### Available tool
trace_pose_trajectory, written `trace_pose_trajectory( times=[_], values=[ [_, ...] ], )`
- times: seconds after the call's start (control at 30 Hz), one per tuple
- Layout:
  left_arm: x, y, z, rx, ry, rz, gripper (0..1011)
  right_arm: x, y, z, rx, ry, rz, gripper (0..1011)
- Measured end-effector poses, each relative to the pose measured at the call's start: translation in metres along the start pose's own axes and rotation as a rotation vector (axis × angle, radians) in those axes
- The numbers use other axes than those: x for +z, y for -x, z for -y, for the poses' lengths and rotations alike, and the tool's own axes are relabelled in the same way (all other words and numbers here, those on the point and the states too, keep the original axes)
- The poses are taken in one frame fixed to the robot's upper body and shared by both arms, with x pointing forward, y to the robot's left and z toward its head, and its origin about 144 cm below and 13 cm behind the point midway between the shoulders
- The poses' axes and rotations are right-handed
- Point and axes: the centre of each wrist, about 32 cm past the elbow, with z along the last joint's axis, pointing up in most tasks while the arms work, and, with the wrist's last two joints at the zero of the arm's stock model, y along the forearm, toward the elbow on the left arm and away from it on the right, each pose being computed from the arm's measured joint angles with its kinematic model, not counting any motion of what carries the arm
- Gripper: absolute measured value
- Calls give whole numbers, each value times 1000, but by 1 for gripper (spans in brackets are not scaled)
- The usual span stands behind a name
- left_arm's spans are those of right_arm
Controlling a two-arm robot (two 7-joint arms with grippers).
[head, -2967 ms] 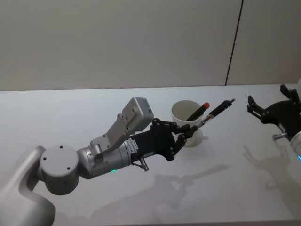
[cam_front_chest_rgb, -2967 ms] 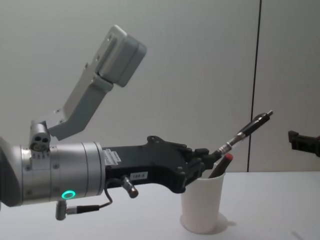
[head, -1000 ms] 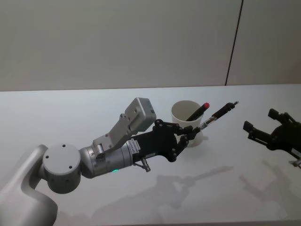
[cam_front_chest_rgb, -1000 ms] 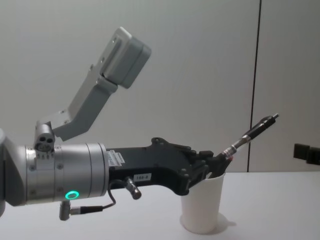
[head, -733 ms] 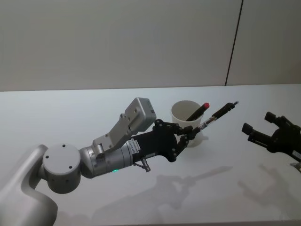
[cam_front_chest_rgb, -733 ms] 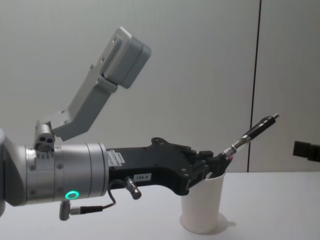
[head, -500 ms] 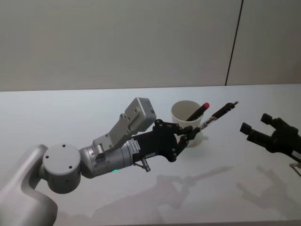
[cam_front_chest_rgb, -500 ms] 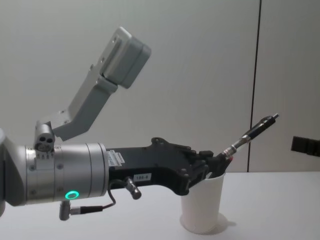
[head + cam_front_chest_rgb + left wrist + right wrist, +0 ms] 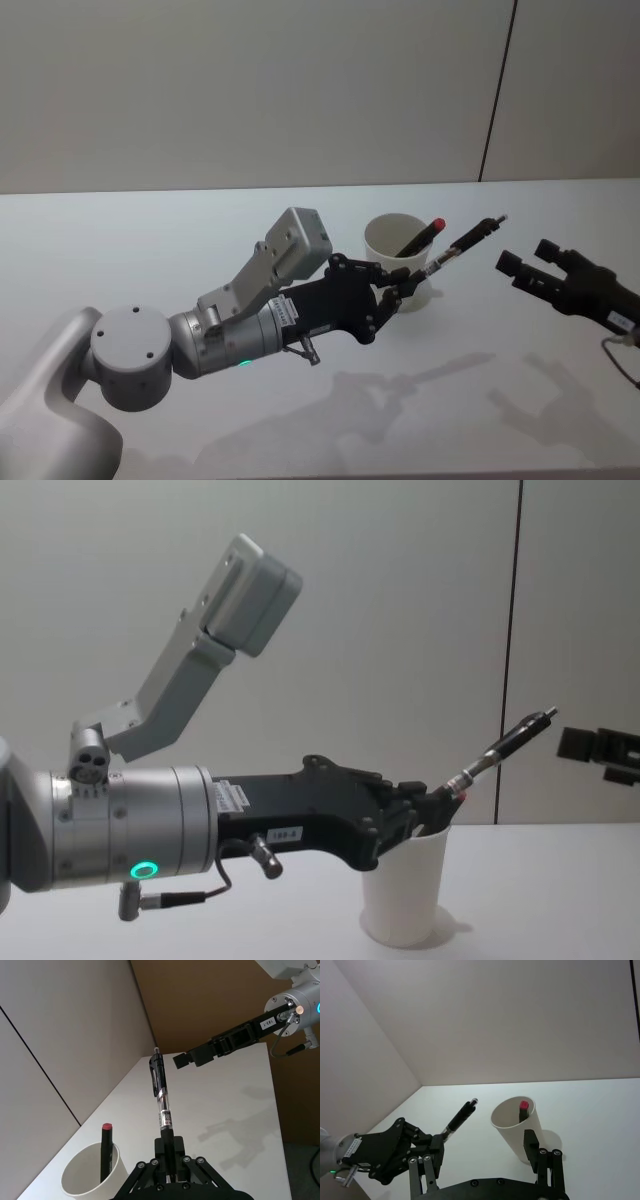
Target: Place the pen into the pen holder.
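My left gripper point(image 9: 404, 283) is shut on the lower end of a black pen point(image 9: 463, 244). The pen slants up and to the right, beside and above the white paper cup, the pen holder point(image 9: 372, 238). A red-capped pen point(image 9: 421, 237) leans inside the cup. The chest view has the black pen point(image 9: 501, 749) rising past the cup's rim point(image 9: 405, 900), with my left gripper point(image 9: 426, 814) at rim height. My right gripper point(image 9: 529, 260) hovers open just right of the pen's tip. In the right wrist view the pen point(image 9: 460, 1117) sits left of the cup point(image 9: 515, 1135).
The white table point(image 9: 150, 240) stretches to a plain wall behind. My left arm's silver forearm point(image 9: 215, 345) reaches across the middle of the table.
My right gripper has moved left and up toward the pen's tip. The left gripper, the black pen and the cup have stayed put.
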Motion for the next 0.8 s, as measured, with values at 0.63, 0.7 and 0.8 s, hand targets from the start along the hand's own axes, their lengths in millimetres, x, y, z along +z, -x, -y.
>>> trace_pose_trajectory(
  times=[0.63, 0.7, 0.8],
  values=[
    [0, 0, 0, 0, 0, 0, 111, 2, 24, -18, -41, 15, -97, 1001],
    [0, 0, 0, 0, 0, 0, 111, 2, 26, -18, -51, 15, -104, 1001],
    [0, 0, 0, 0, 0, 0, 111, 2, 30, -20, -67, 10, -118, 1001]
  ],
)
